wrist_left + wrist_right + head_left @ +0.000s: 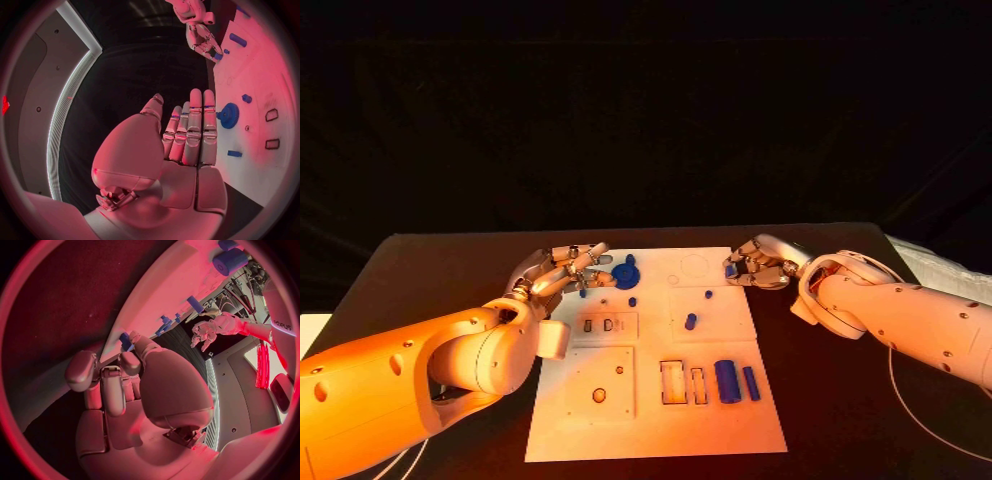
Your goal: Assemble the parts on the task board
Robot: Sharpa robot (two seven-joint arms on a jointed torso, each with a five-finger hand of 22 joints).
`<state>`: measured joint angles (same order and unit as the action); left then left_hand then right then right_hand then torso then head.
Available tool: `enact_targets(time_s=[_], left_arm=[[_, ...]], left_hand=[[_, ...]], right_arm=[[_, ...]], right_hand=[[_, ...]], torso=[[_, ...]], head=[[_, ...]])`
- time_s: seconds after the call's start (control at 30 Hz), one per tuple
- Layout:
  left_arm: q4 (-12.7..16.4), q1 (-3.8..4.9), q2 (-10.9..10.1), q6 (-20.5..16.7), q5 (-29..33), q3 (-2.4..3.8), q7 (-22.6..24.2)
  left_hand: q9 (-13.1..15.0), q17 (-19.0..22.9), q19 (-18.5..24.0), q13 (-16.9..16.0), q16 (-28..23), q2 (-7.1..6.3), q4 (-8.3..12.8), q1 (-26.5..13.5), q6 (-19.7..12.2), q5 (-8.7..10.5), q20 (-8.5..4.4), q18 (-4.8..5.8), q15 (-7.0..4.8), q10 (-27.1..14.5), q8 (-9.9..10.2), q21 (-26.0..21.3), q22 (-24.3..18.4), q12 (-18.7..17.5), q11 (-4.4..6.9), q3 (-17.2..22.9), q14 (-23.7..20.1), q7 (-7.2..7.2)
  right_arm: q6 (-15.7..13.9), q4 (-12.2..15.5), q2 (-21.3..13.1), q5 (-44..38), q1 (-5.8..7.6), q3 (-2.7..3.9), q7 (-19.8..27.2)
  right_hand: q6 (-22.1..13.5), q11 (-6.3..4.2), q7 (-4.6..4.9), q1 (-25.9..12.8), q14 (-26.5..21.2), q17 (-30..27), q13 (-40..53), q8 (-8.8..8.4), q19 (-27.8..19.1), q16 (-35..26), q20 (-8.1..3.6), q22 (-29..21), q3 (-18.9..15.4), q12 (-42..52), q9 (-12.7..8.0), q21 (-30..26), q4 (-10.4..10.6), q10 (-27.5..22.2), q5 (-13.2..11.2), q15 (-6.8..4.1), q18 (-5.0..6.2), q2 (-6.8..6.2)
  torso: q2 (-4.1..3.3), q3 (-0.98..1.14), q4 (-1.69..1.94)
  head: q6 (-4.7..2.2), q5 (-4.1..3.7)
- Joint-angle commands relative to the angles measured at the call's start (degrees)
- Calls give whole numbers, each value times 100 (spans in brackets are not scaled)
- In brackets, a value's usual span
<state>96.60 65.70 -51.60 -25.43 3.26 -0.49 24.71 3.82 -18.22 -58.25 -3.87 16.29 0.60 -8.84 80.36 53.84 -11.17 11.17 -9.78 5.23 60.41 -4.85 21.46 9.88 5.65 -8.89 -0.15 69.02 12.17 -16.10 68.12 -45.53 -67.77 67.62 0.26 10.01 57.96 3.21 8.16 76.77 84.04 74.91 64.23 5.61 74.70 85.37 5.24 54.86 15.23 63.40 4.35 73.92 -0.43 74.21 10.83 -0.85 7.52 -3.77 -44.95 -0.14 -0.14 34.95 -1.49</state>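
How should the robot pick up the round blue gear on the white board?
Probably by its toothed rim, coming down from above. The blue gear seems to lie flat on the task board, so its sides are the only part fingers can pinch. The left hand is right beside it with its fingers straight and holding nothing, so it looks best placed to take it.

The white task board [661, 400] lies flat on the counter, long side running away from the robot. A blue gear [627, 276] rests near its far left corner, with small blue pieces just beside it [633, 301]. A short blue peg [691, 321] lies near the middle. Toward the near right, a thick blue cylinder [727, 380] and a thinner blue bar [750, 383] lie side by side, next to two rectangular slots [674, 382].
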Motion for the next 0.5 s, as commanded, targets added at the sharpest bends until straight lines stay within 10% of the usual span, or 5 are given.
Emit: enact_targets(time_s=[0.03, 0.5], left_arm=[[6, 1, 14, 132, -3, 3, 40], [7, 1, 13, 141, -55, 3, 33]], left_hand=[[-3, -5, 40, 4, -2, 52, 23, -8, 22, 7, 10, -56, -6, -41, 25, -21, -5, -32, -10, 0, -43, 30], [-3, -5, 40, 4, -2, 52, 23, -8, 22, 7, 10, -56, -6, -41, 25, -21, -5, -32, -10, 0, -43, 30]], right_arm=[[52, -9, 16, -11, -4, 2, -40], [-169, 27, 41, 152, -4, 3, -89]], right_hand=[[118, -44, -26, -11, 422, 655, 35, 53, -2, 30, -58, 8, 53, 44, 18, 29, 3, 33, -43, -57, -94, 86], [579, -193, -213, -7, 432, 694, 141, 282, 31, 45, -165, 58, 215, 147, 117, 57, -75, 137, -298, -180, -102, 256]], torso=[[-4, 1, -4], [-2, 4, -5]], head=[[-7, 13], [4, 19]])
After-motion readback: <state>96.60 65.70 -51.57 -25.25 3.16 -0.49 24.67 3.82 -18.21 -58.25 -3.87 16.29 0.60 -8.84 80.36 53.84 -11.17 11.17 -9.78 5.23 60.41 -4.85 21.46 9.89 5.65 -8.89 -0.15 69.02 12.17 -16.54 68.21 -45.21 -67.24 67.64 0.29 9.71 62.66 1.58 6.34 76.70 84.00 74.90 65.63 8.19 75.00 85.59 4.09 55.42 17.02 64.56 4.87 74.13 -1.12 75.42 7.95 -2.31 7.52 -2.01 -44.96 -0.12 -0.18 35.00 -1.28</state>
